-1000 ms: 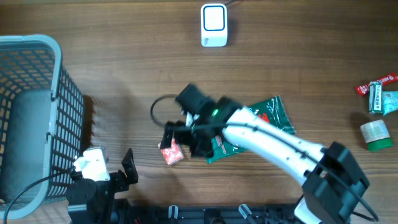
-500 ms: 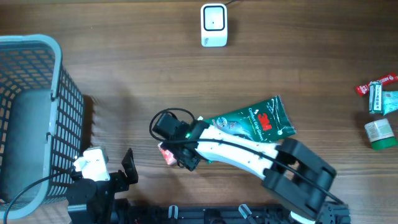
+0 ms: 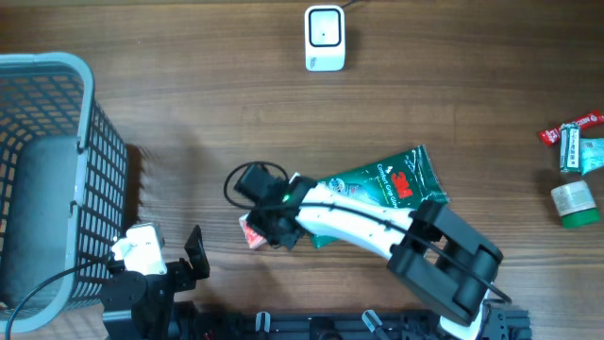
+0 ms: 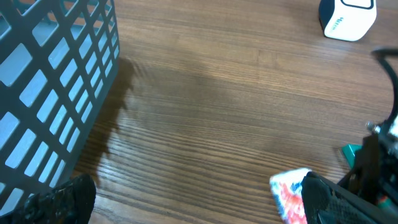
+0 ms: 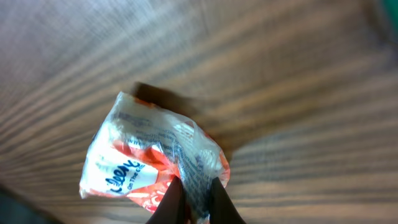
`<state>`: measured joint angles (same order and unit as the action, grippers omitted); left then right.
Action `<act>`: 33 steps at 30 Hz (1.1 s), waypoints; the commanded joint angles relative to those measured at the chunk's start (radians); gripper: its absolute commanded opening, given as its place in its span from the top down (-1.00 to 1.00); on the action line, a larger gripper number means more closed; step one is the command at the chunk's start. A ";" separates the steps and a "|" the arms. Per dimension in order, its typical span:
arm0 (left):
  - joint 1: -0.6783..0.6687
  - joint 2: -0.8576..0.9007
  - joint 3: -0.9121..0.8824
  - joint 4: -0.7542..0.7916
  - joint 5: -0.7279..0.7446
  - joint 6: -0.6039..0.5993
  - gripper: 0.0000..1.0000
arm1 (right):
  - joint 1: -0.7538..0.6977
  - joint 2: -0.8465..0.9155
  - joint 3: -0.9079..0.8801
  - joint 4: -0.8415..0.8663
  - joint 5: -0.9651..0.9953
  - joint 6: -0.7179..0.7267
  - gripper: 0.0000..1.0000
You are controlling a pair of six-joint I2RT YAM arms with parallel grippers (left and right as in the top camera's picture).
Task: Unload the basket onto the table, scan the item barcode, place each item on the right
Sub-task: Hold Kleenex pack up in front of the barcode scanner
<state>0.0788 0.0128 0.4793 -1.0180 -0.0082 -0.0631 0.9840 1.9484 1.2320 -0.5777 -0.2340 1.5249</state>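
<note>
Left claw [image 4: 196, 205] is parked by the basket [image 3: 57, 113], jaws wide, empty. The red-and-white tissue packet [image 5: 149, 158] sits on the counter [image 3: 189, 113], just left of the green pouch [image 3: 392, 184]. Right claw [image 5: 191, 200] is clamped on the packet's near edge, and the packet's long axis runs diagonally away from the fingers. Scanner [image 3: 324, 38] is far-side, slightly right, well apart. Right arm's carry, I'd say.
</note>
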 commanded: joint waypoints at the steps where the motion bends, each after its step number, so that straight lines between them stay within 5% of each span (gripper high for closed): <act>1: 0.002 -0.007 -0.005 0.003 0.012 -0.005 -1.00 | -0.112 -0.130 0.012 0.056 -0.214 -0.376 0.92; 3: 0.002 -0.007 -0.005 0.003 0.012 -0.005 -1.00 | -0.188 -0.213 0.012 0.092 -0.475 -0.534 0.92; 9: 0.002 -0.007 -0.005 0.002 0.012 -0.005 -1.00 | -0.378 -0.291 0.011 0.092 -1.172 -0.425 0.91; 13: 0.002 -0.007 -0.005 0.003 0.012 -0.005 -1.00 | -0.452 -0.291 0.011 0.092 -1.338 -0.093 0.92; 23: 0.002 -0.007 -0.005 0.003 0.012 -0.005 -0.99 | -0.505 -0.291 0.011 0.118 -1.380 -0.085 0.92; 25: 0.002 -0.007 -0.005 0.003 0.012 -0.005 -1.00 | -0.505 -0.291 0.011 0.121 -1.257 -0.068 0.92; 27: 0.002 -0.007 -0.005 0.003 0.012 -0.005 -1.00 | -0.499 -0.291 0.011 0.120 -0.882 -0.064 0.91; 30: 0.002 -0.007 -0.005 0.002 0.012 -0.005 -1.00 | -0.414 -0.290 0.011 0.040 -0.128 -0.384 0.92; 33: 0.002 -0.007 -0.005 0.002 0.012 -0.005 -1.00 | -0.388 -0.290 0.011 0.040 0.051 -0.685 0.91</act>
<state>0.0788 0.0128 0.4793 -1.0180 -0.0082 -0.0631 0.5850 1.6611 1.2335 -0.5438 -0.5293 1.1568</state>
